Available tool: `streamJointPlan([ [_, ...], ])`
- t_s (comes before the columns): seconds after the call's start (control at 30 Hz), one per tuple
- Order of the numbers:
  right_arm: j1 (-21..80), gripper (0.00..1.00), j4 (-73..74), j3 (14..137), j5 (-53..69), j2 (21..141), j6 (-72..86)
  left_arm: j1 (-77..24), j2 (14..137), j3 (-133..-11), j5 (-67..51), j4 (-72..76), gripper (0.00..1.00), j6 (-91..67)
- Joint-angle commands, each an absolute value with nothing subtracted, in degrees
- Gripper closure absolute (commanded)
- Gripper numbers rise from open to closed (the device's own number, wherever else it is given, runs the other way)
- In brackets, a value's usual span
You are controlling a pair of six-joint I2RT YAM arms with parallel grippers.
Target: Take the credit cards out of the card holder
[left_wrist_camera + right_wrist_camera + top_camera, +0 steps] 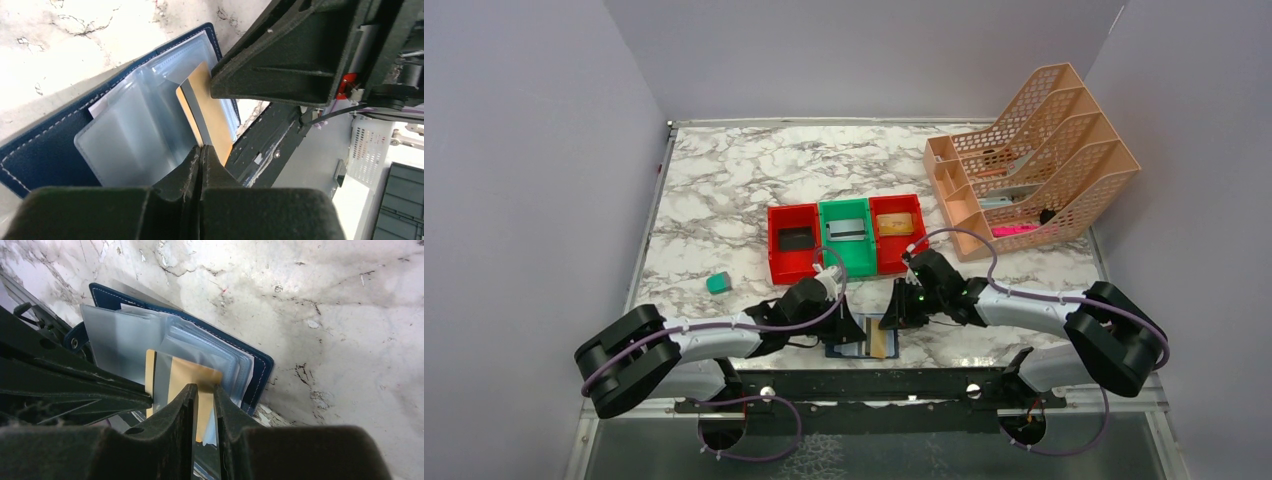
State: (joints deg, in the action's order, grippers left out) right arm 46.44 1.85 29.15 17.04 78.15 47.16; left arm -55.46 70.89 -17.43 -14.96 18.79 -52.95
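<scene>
Marble-patterned tabletop, open navy-blue folding card holder.
We see left gripper pinching the gold plastic card; right gripper straddles its clear sleeve, grip unclear.

gold card partly behind fingers, card holder cropped

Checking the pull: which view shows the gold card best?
Left wrist: the gold card juts from the card holder, stripe visible, left tool pinching it. Right wrist shows it veiled by sleeve; top, a tan sliver.
</scene>
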Motion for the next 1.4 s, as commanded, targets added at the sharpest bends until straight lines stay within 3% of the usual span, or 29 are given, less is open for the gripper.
streamJointPlan([
  [0.0,46.71,0.76,7.08,26.22,11.48,79.24,47.55,-55.22,67.16,-15.62,-14.57,22.39,1.0,-53.82],
  [0.47,46.74,0.77,7.07,27.07,10.93,78.98,47.74,-55.0,62.5,-18.85,-7.57,6.9,1.0,-49.91],
  [0.87,46.75,0.68,2.92,32.23,22.33,71.98,41.89,-55.02,61.21,-17.46,-6.43,9.21,1.0,-51.79],
  [1.03,47.59,0.65,-1.6,31.16,26.9,75.58,43.35,-54.98,61.26,-16.88,-6.34,10.7,1.0,-52.53],
  [1.27,47.99,0.64,-2.9,27.47,24.03,81.05,46.84,-55.02,61.41,-16.64,-6.69,11.79,1.0,-53.08],
  [1.37,47.99,0.68,-3.67,26.79,23.12,82.85,47.39,-55.02,62.67,-16.84,-8.59,13.71,0.92,-52.64],
])
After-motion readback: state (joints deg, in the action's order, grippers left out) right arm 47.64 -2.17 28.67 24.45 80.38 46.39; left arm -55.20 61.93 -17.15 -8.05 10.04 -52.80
